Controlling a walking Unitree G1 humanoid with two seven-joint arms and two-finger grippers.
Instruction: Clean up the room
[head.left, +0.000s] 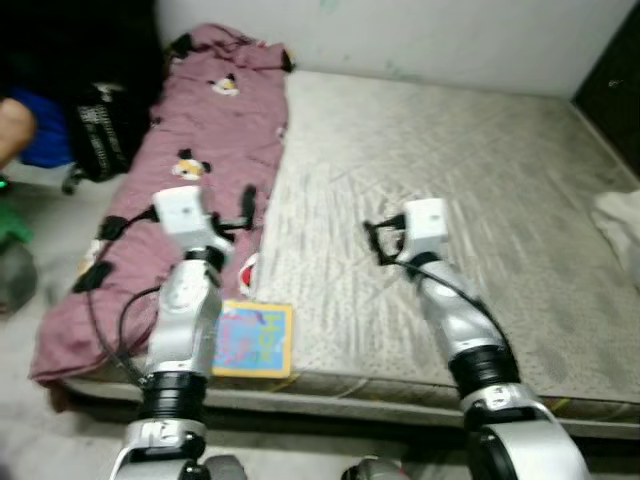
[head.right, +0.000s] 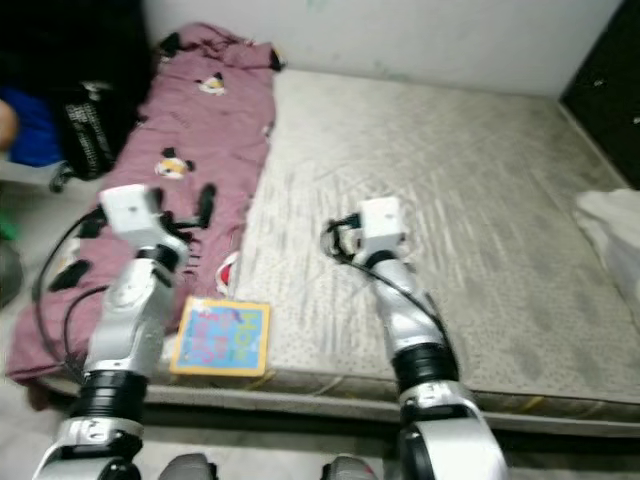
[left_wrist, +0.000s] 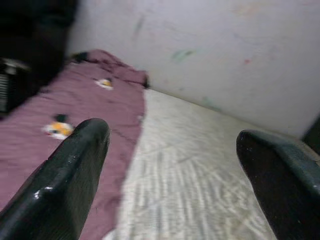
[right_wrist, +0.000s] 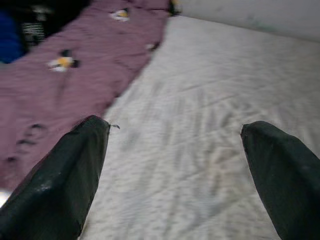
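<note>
The bare mattress lies before me, a maroon blanket bunched along its left side, so tidying likely starts there; a colourful book sits at the near edge (just beside my left arm); my left gripper hovers over the blanket's edge, fingers apart, holding nothing; my right gripper hangs over the mattress, likewise spread, ready to grasp.

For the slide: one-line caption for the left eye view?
Both open grippers, left and right, hover over a maroon blanket and a bare mattress respectively.
</note>
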